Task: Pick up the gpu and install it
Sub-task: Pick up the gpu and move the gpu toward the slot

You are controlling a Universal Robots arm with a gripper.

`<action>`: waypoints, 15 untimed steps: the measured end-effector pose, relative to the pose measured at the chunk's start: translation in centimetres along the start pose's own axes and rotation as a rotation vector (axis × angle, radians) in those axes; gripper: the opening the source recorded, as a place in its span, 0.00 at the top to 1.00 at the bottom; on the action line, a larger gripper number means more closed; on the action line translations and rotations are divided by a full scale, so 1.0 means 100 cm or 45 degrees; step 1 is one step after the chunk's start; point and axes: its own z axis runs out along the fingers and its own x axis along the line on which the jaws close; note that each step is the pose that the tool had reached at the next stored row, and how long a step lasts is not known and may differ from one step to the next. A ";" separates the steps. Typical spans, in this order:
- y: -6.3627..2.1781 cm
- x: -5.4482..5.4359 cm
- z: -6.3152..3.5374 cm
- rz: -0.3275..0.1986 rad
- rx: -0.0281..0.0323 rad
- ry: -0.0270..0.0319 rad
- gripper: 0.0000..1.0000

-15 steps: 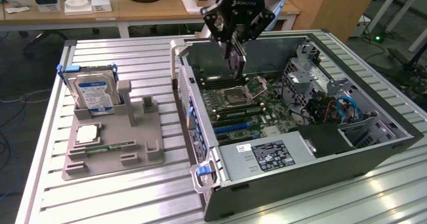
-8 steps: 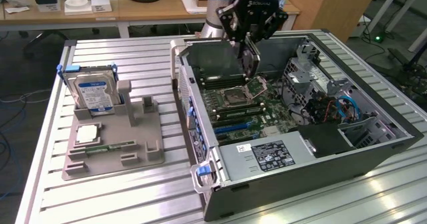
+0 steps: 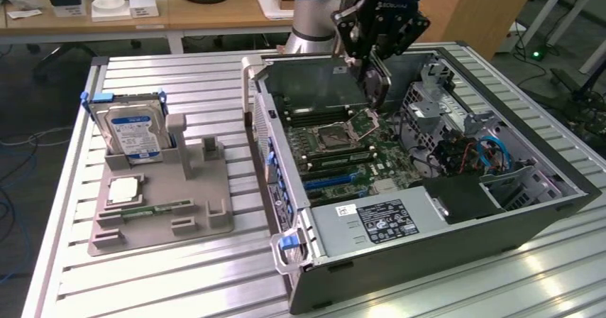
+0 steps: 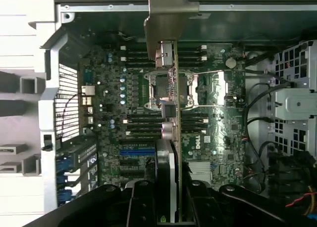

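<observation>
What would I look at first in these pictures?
The big open computer case stands at the exterior view's right, with its green motherboard showing inside. Right above the board, the black tool grips the gpu, holding it on edge. At the exterior view's left, a hard drive stands upright in a grey holder.
</observation>
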 end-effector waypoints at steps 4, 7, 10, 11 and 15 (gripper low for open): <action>0.0007 -0.018 0.0008 0.000 -0.0001 0.0000 0.72; 0.0011 -0.030 0.0014 0.000 -0.0001 0.0000 0.72; 0.0011 -0.031 0.0015 0.000 0.0000 0.0001 0.72; 0.0011 -0.031 0.0015 0.000 0.0000 0.0000 0.72; 0.0011 -0.031 0.0015 0.000 0.0000 0.0000 0.72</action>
